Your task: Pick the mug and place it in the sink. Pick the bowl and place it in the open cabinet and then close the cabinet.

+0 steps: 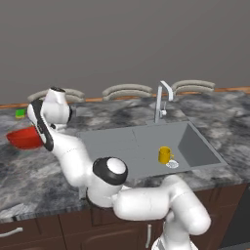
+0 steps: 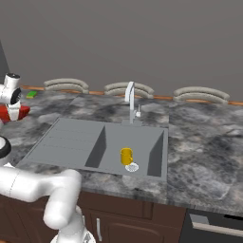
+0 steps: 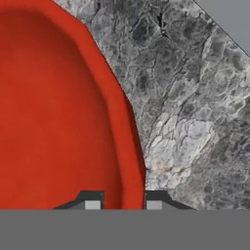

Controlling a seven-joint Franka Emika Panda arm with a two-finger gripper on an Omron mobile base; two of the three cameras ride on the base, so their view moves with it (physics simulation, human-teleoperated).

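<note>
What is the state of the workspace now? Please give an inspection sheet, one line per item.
Surface: mottled grey stone countertop.
Job's things: yellow mug upright in the sink, beside the drain; red bowl on the countertop, left of the sink.
Clutter: small green object near the back wall.
End effector: shut on the bowl rim, one finger inside, one outside.
Cables: nothing seen.
Surroundings: silver faucet, grey wall, dark brown lower cabinets.

The yellow mug [image 1: 165,155] stands upright in the sink [image 1: 122,144], a flat grey basin with a silver faucet at its back edge, just beside the round drain. The red bowl [image 1: 23,137], wide and shallow, sits upright left of the sink, its rim between the fingertips [image 3: 92,201].
</note>
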